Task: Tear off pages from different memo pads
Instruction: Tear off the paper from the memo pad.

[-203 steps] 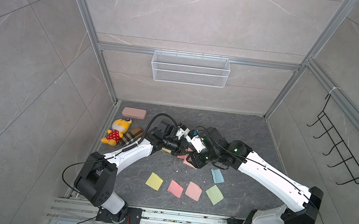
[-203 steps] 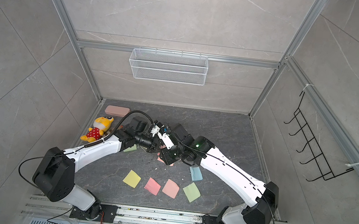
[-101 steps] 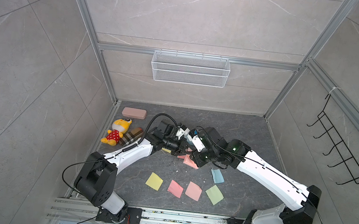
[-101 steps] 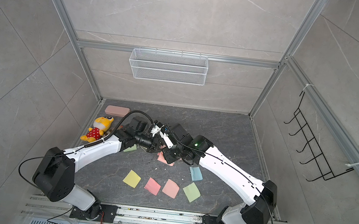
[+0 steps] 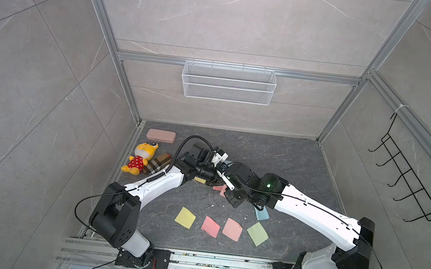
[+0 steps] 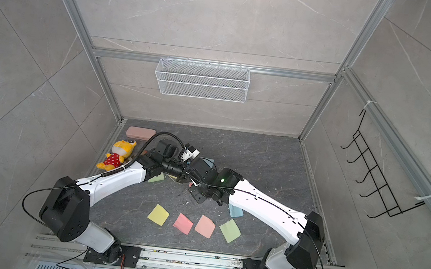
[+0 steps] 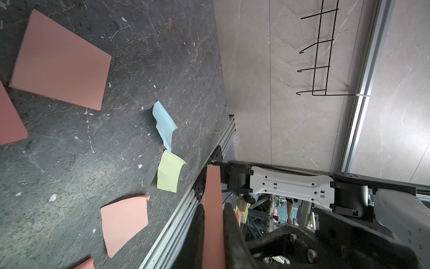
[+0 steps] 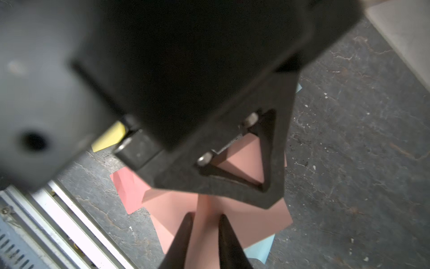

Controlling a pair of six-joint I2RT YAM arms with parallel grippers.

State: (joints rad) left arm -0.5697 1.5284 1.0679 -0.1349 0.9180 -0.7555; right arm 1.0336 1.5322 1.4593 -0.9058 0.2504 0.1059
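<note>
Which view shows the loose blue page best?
Left wrist: the blue page lies fully exposed, visibly creased. In both top views the right arm covers part of it. Right wrist view doesn't clearly show it.

Both top views look steeply down from high over the whole floor (image 5: pixel 274 161), which each wrist camera sees close up.

A dark grey stone-patterned tabletop (image 5: pixel 275 158) is seen in both top views. At its far left corner a long, rounded pink case (image 5: pixel 161 136) is laid flat. Near it, a yellow plush toy (image 5: pixel 141 158) in a red dotted dress is laid against a plaid item (image 5: pixel 156 163). A white wire basket (image 5: pixel 228 83) is mounted on the back wall, and a black hook rack (image 5: pixel 407 184) is hung on the right wall.
</note>
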